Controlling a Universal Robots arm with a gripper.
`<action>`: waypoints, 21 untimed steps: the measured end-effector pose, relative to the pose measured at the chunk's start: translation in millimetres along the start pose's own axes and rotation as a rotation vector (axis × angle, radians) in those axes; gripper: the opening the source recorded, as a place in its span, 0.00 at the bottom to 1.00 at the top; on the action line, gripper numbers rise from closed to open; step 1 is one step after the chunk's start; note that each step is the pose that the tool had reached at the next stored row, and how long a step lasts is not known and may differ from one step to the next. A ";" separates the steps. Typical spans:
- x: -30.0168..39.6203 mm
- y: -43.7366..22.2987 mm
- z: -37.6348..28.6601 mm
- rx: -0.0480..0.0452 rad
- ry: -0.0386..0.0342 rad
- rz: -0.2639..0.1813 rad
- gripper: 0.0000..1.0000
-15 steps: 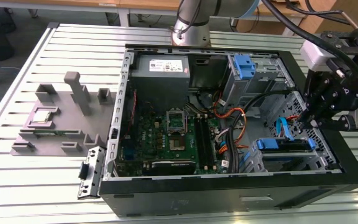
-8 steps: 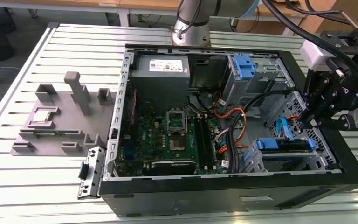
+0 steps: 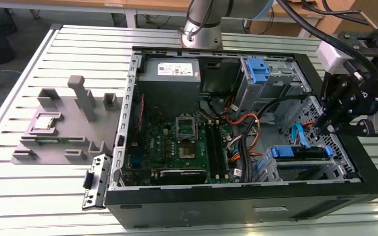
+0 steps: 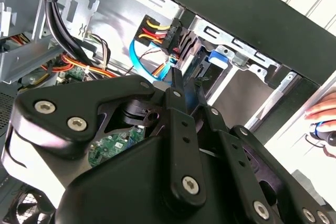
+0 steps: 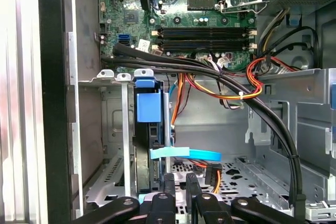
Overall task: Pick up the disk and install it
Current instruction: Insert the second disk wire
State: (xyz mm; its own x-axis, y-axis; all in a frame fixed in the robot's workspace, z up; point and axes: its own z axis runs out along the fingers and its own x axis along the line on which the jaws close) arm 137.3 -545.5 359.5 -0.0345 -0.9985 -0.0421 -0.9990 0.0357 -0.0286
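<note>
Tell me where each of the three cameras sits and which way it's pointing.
Exterior view: off the arm, above, looking down on the open computer case and the arm's gripper over the drive cage.
First wrist view: on the arm, looking past the gripper across the drive cage toward the motherboard.
Second wrist view: on the arm, behind the gripper's linkage, facing the cage wall.
Shared: the light blue cable in both wrist views.

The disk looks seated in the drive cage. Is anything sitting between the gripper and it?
Yes. In the first wrist view a light blue flat cable lies across the edge of the disk, between it and the gripper close by. The black cable bundle runs clear of that gap.
</note>
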 end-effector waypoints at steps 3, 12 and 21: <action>-3.0 -0.3 0.2 0.0000 -0.0004 0.000 0.23; -11.8 -0.5 0.8 0.0000 -0.0005 0.000 0.23; -16.1 -6.0 1.5 -0.0001 -0.0027 0.000 0.23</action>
State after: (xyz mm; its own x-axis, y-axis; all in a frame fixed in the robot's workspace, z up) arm 143.9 -529.7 358.9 -0.0344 -0.9984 -0.0448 -0.9990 0.0357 -0.0285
